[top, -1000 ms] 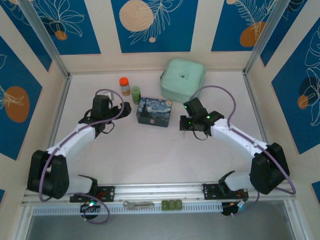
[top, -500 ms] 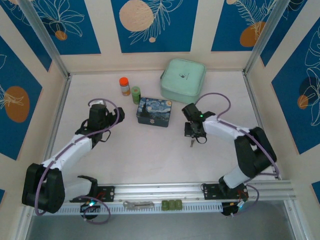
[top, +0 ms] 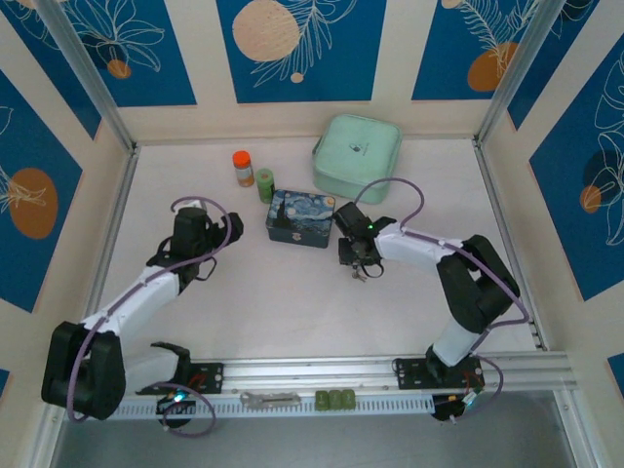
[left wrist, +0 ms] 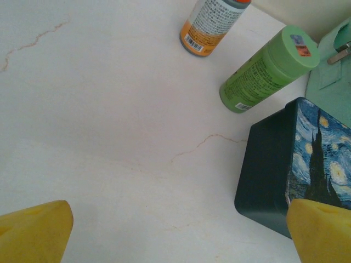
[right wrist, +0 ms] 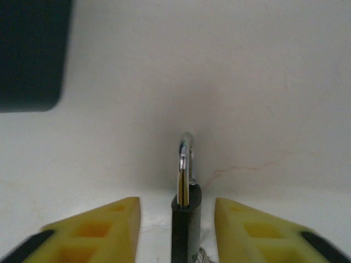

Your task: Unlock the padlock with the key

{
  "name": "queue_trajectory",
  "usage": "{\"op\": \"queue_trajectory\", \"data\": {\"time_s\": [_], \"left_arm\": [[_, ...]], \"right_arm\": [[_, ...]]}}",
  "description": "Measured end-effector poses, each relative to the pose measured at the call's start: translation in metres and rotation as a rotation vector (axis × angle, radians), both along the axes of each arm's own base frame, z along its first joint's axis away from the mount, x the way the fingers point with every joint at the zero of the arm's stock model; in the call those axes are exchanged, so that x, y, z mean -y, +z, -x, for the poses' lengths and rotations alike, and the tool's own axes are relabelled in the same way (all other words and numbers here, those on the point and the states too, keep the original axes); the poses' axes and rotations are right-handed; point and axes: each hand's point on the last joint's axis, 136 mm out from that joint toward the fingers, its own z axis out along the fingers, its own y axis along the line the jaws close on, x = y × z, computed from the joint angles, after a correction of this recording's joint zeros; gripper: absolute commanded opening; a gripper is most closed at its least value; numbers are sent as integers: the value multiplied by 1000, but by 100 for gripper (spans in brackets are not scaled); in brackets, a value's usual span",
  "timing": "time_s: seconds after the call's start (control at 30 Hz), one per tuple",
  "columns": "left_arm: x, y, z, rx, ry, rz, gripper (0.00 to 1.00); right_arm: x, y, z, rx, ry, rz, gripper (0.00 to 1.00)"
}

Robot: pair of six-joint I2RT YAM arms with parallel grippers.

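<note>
Right gripper [right wrist: 176, 211] part-open, yellow pads astride padlock [right wrist: 185, 227], gap either side, gripping nothing. Padlock lies on its narrow side on table [left wrist: 98, 109], silvery shackle [right wrist: 186, 159] edge-on to us, dark tin corner beyond. Left gripper [left wrist: 178, 230] spread wide, empty, hovering by starry-night tin [left wrist: 274, 164]; green bottle [left wrist: 269, 68] and orange bottle [left wrist: 211, 24] farther back. We judge: clamp lock body squarely, keyhole reachable, before bringing key, or it topples.

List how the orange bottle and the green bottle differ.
The orange bottle has a pale label over an orange base; the green bottle is green all over, cap included. The green bottle stands close beside the tin; the orange bottle stands farther off. Both are upright, with printed labels.
</note>
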Motion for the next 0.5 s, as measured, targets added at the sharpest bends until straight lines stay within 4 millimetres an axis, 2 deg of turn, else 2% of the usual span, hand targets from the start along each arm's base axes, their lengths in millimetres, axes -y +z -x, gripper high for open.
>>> {"op": "queue_trajectory", "data": {"time_s": [0.03,0.1,0.2,0.27,0.37,0.5], "left_arm": [[-1,2,1,4,3,-3,99],[-4,6,2,15,10,-14,99],[-10,10,4,26,20,-48,99],[-16,10,5,24,29,-83,99],[-26,10,5,16,48,-140,99],[-39,6,2,-7,75,-217,99]], "right_arm": [[-2,7,-2,14,0,-34,68],[-1,25,-8,52,-14,-103,74],[7,58,-19,136,-39,-211,78],[20,75,-28,189,-66,-270,78],[48,86,-41,231,-116,-296,78],[94,80,-56,268,-177,-260,78]]}}
